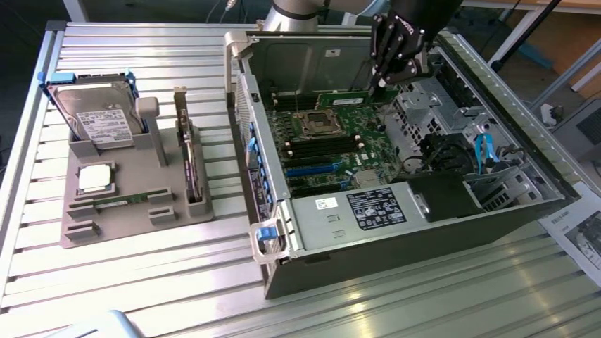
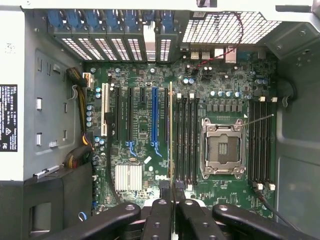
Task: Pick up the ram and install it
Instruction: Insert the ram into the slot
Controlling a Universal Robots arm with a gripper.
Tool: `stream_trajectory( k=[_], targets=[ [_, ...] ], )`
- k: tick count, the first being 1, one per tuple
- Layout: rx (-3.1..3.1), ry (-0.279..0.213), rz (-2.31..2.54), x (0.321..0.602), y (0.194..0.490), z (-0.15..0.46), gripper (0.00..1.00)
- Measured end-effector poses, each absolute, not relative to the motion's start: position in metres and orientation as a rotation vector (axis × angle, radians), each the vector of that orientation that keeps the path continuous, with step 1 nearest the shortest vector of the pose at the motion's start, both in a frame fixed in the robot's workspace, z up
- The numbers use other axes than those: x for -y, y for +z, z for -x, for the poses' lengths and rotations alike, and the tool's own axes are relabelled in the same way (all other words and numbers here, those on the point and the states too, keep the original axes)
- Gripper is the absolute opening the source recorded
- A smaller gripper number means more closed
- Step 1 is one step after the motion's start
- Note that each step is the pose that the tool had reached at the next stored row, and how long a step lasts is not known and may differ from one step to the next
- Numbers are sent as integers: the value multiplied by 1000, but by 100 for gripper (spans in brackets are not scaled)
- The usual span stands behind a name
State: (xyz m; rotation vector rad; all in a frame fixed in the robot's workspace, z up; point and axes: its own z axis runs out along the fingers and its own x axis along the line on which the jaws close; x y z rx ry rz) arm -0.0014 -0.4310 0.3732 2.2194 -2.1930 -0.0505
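gripper (image 2: pixel 172 202), nearly closed, pinches the ram (image 2: pixel 171 135) edge-on above the motherboard (image 2: pixel 135 150), so its long edge runs parallel to the memory slots (image 2: pixel 186 140) beside the cpu socket (image 2: pixel 223 148).

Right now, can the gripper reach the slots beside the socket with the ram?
Probably yes. The gripper, shut on the ram, hangs inside the open case above the board; the slots by the socket look empty, with nothing between.

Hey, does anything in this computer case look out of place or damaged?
Nothing looks spilled or broken. The gripper holds the ram above the motherboard, not seated in a slot. The processor socket is empty; the silver processor lies on the grey holder outside the case.
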Motion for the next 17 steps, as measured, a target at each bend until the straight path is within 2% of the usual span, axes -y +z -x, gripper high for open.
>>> stream_trajectory(
  k=[17],
  targets=[
    [2193,-51,-2220,428,373,1,12]
  ],
)
